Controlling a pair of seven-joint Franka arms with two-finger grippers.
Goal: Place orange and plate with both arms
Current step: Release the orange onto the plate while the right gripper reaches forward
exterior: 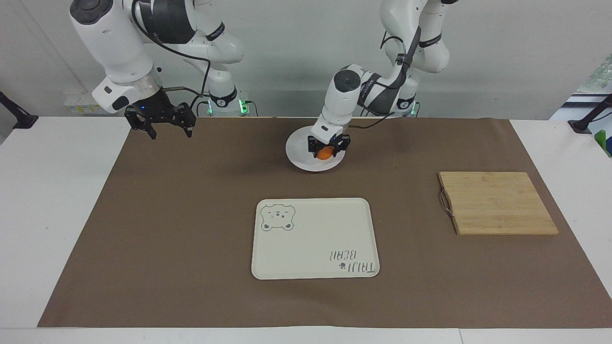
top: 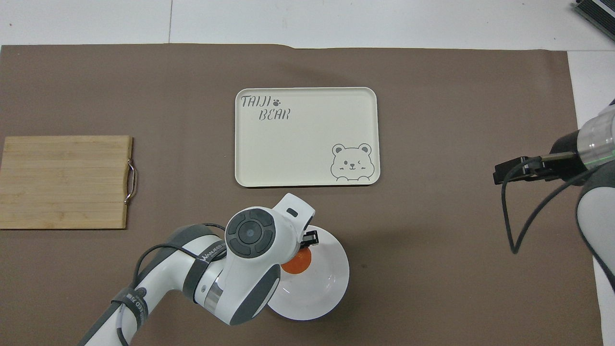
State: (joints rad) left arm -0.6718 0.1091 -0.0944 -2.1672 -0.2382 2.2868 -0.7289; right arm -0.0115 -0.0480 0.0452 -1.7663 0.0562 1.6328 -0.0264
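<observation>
Tabletop: left hand [exterior: 328,150] holds orange [exterior: 325,153] over plate [exterior: 299,153].

Left end effector [exterior: 328,148] lowered, fingers clamped; right end effector [exterior: 165,125] raised at its table end, fingers spread
</observation>
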